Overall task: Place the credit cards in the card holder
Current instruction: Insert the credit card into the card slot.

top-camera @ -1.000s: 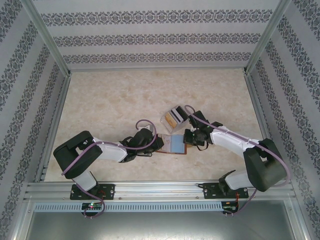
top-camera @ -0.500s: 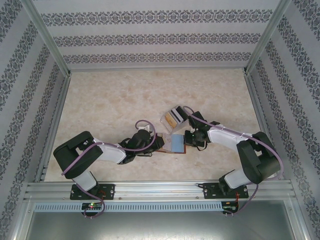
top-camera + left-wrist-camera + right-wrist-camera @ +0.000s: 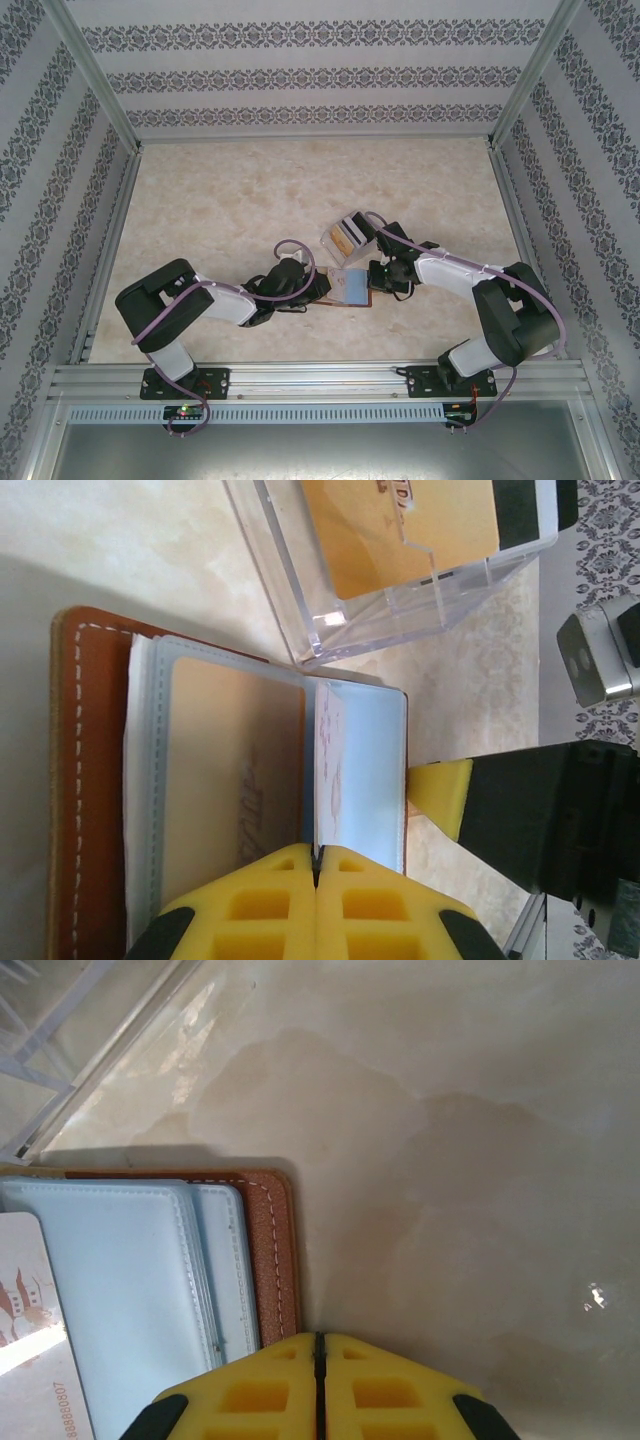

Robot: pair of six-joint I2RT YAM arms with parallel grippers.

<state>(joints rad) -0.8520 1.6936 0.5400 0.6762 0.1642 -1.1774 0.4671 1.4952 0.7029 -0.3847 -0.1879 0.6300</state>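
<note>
Loading the card holder (image 3: 350, 288), both sets of jaws closed

Lies open on the worktop (image 3: 220, 210), brown leather edge outward, pale sleeves fanned. Carries a tan card (image 3: 235, 780) behind one clear sleeve and a white card (image 3: 330, 770) standing in the next fold. Sits just beside the clear case (image 3: 290, 570), with a gold card (image 3: 400, 530) inside that. Meets the left gripper (image 3: 316, 865) at the sleeve edges, jaws pressed together. Meets the right gripper (image 3: 318, 1350) at the opposite leather edge, jaws also pressed together. Cannot tell whether either pinches anything.
</note>
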